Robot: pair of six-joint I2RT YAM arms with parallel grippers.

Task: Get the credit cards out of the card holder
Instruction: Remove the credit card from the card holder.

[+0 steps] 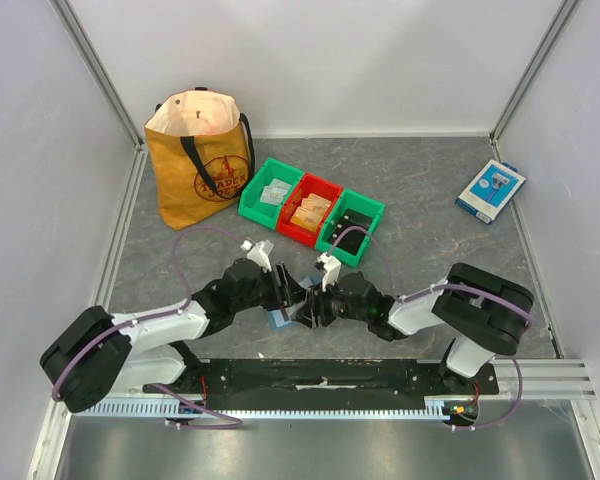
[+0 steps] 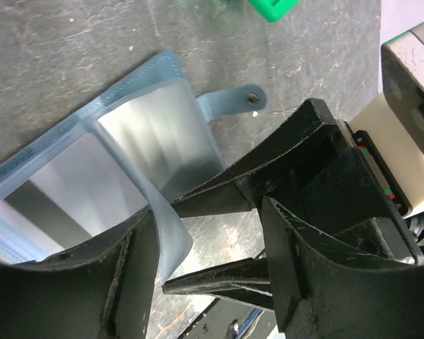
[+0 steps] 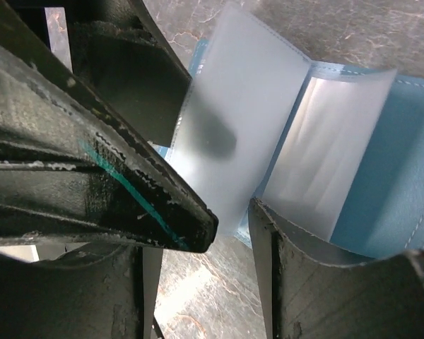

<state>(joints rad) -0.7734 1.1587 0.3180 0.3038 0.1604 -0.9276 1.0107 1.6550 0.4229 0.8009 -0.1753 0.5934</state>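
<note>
Grip placement decides this: the holder [image 1: 280, 321] lies open at the table's [image 1: 430, 230] near edge, midway, between the grippers. There the left gripper [image 2: 206, 212] stands wide beside it. The right gripper [image 3: 232, 219], part-open, straddles the edge of a frosted sleeve [image 3: 233, 120]. Close on that alone, holder pinned.

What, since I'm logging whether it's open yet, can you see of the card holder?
The card holder is a small dusty-blue wallet of soft-looking material, lying open on the grey table. Inside are frosted, see-through sleeves; one leaf lifts off the rest. A snap tab with a metal stud sticks out sideways. Its near edge curls against a finger of the left pincer; the right pincer sits at a sleeve's edge. Whether the sleeves are filled I cannot tell.
</note>
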